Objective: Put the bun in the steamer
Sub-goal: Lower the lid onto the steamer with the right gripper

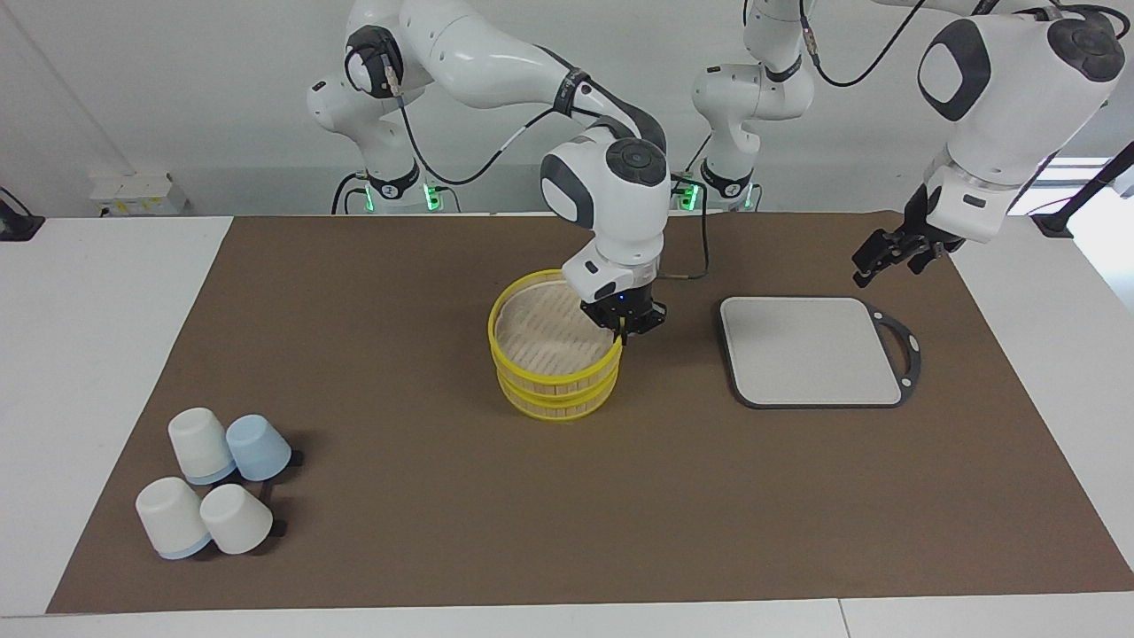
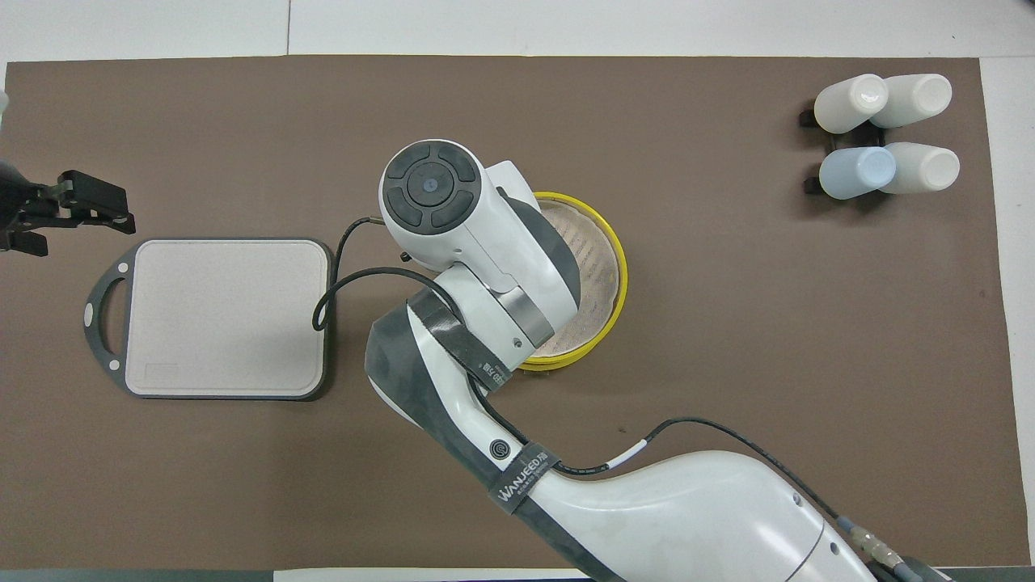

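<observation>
The steamer [image 1: 560,403] stands mid-table with the wider yellow-rimmed lid tier [image 1: 549,341] resting on top of it. The bun is hidden under that tier. My right gripper [image 1: 623,333] is shut on the lid tier's rim at the side toward the left arm's end. In the overhead view the right arm's wrist hides this gripper, and only part of the lid tier [image 2: 597,267] shows. My left gripper [image 1: 875,264] is open and empty, up in the air past the grey cutting board's corner; it also shows in the overhead view [image 2: 109,208].
A grey cutting board [image 1: 811,350] with a dark handle frame lies beside the steamer toward the left arm's end [image 2: 226,315]. Several upturned white and blue cups [image 1: 213,478] stand at the right arm's end, farther from the robots [image 2: 885,133].
</observation>
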`<state>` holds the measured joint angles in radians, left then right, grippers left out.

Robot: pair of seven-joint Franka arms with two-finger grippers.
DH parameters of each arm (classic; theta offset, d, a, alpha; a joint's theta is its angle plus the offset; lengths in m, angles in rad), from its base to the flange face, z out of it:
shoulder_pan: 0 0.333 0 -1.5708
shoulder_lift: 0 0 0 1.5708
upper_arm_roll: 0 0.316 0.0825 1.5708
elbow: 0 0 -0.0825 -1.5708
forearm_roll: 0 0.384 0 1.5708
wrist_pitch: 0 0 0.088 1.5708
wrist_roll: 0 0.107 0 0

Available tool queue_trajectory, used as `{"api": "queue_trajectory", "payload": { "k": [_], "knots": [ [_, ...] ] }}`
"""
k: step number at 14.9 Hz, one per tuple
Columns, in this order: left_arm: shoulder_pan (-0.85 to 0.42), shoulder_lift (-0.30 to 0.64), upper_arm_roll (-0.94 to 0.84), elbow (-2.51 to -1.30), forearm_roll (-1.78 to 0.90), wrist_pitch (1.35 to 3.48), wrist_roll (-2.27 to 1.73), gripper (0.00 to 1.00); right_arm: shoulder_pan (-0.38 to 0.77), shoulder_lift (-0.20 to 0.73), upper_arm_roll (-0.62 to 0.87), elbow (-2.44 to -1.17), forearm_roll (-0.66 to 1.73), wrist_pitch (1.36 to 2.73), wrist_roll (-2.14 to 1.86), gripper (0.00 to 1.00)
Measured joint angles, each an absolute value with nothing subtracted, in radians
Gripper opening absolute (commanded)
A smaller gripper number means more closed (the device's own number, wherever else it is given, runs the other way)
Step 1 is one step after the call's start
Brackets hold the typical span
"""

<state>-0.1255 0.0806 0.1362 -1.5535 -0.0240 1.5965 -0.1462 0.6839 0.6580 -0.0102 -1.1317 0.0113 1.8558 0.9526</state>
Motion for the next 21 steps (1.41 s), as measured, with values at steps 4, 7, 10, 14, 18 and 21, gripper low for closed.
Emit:
{"api": "queue_trajectory", "payload": {
  "k": [4,7,10,14,18,21],
  "knots": [
    [-0.067,0.056,0.129,-1.55,-0.024,1.536,-0.083,1.0,0.686,0.671,-0.01,-1.124,0.011,1.905,0.953,0.0],
    [-0.065,0.032,0.101,-1.558,-0.024,1.48,-0.082,1.0,0.683,0.672,-0.011,-1.124,0.011,1.909,0.953,0.0],
    [-0.064,0.011,0.078,-1.576,-0.024,1.476,-0.083,1.0,0.677,0.672,-0.012,-1.125,0.012,1.905,0.953,0.0],
    [-0.064,0.007,0.072,-1.587,-0.024,1.478,-0.084,1.0,0.671,0.672,-0.014,-1.126,0.013,1.882,0.953,0.0],
    [-0.056,0.007,0.078,-1.598,-0.024,1.502,-0.083,1.0,0.672,0.678,-0.013,-1.136,0.014,1.88,0.953,0.0],
    [-0.05,0.007,0.075,-1.598,-0.024,1.517,-0.083,1.0,0.673,0.679,-0.012,-1.153,0.015,1.88,0.953,0.0]
  ]
}}
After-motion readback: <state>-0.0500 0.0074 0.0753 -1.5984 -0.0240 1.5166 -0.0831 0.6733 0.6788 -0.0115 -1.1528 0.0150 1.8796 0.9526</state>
